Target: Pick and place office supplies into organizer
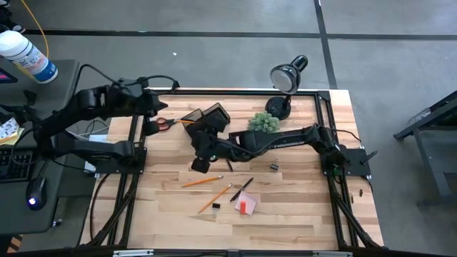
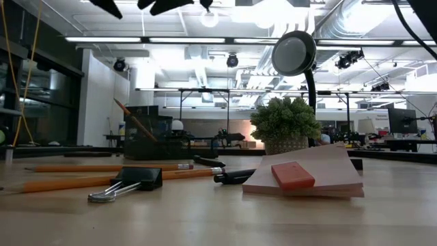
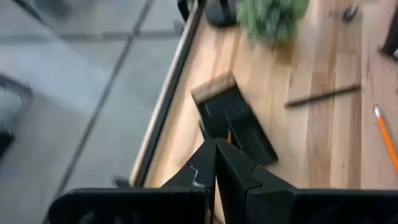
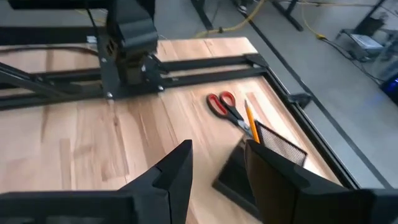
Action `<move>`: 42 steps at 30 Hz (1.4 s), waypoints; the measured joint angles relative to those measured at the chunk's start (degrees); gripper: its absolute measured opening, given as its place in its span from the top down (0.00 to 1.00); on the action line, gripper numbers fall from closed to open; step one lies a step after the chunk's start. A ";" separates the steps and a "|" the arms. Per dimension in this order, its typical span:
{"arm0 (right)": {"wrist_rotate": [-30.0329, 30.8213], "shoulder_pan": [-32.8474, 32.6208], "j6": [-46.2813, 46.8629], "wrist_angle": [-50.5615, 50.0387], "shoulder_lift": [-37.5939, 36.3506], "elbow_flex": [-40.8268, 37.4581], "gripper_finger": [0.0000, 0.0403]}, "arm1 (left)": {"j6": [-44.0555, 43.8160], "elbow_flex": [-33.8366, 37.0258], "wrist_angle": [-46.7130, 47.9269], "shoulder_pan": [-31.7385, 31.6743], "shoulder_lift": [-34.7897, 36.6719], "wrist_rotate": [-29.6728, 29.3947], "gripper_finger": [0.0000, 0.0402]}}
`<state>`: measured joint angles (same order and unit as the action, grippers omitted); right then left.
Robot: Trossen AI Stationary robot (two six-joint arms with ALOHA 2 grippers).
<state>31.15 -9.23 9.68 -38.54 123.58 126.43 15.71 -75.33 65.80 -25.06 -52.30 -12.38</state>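
Observation:
The organizer (image 1: 211,114), a dark mesh box, stands at the table's far middle with an orange pencil (image 4: 251,121) sticking up out of it. Red-handled scissors (image 1: 166,123) lie to its left. Two pencils (image 1: 202,181) (image 1: 215,198), a black pen (image 1: 243,188), binder clips (image 1: 273,167) (image 2: 133,182) and a pink sticky-note pad (image 1: 246,205) lie on the near half. My right gripper (image 4: 217,168) hangs open and holds nothing, just on the near side of the organizer (image 4: 264,158). My left gripper (image 3: 216,158) is shut and holds nothing, raised over the far left corner near the scissors.
A green spiky plant (image 1: 264,121) and a black desk lamp (image 1: 287,77) stand at the far edge, right of the organizer. A black metal frame (image 1: 136,153) runs along the table's left and right sides. Bare wood lies along the near edge (image 1: 285,228).

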 joint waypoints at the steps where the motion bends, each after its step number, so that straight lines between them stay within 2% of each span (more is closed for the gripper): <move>1: 0.85 -0.49 0.49 -0.86 0.01 0.00 0.65 | -0.41 -0.89 1.73 -0.18 -1.01 0.17 1.00; 4: 3.62 -2.14 0.80 -3.01 0.03 0.00 0.65 | -0.17 -4.15 5.75 -0.06 -3.45 0.43 1.00; 11: 5.21 -4.07 0.85 -6.28 0.03 0.00 0.65 | 2.56 -10.71 6.42 -1.16 -9.47 0.76 1.00; 14: 5.19 -4.07 1.21 -6.42 0.03 0.00 0.65 | 4.87 -12.30 8.68 -6.34 -12.67 3.50 1.00; 21: 5.19 -3.93 3.29 -6.52 0.05 0.00 0.65 | 12.83 -11.87 16.03 -19.14 -21.56 15.01 1.00; 27: 5.62 -3.93 4.24 -6.62 0.05 -0.04 0.65 | 20.07 -11.90 16.11 -28.75 -27.07 18.76 1.00; 32: 5.95 -3.93 4.91 -6.64 0.07 -0.24 0.65 | 23.93 -11.90 17.35 -35.70 -30.40 25.22 1.00; 37: 6.09 -3.51 5.91 -5.49 0.07 -0.24 0.65 | 25.35 -11.92 20.02 -40.43 -34.24 22.87 1.00; 42: 5.65 -3.11 6.83 -2.41 0.07 -0.24 0.65 | 24.53 -11.92 19.41 -40.50 -36.74 20.43 1.00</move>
<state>36.80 -12.35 16.51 -40.94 123.66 126.19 40.24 -87.24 85.21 -65.56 -89.04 8.06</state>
